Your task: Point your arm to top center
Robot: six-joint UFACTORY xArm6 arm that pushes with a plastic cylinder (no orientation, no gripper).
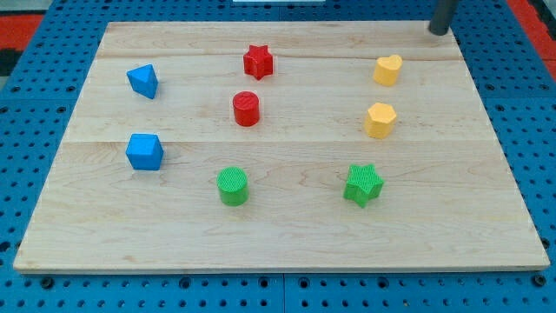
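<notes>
My tip [437, 32] — top right, near yellow heart [388, 69]

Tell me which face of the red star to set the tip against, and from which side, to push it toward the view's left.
No gripping here; my tip only pushes. It sits at the view's top right, far from the red star. I would probably press the star's right-hand side, centred in the notch between two points, coming from the view's right, where nothing blocks the way.

A robotics lab bench: a pale wooden surface [287, 235] lies on a blue pegboard base [35, 69] (regular holes throughout), carrying small coloured test blocks.
</notes>
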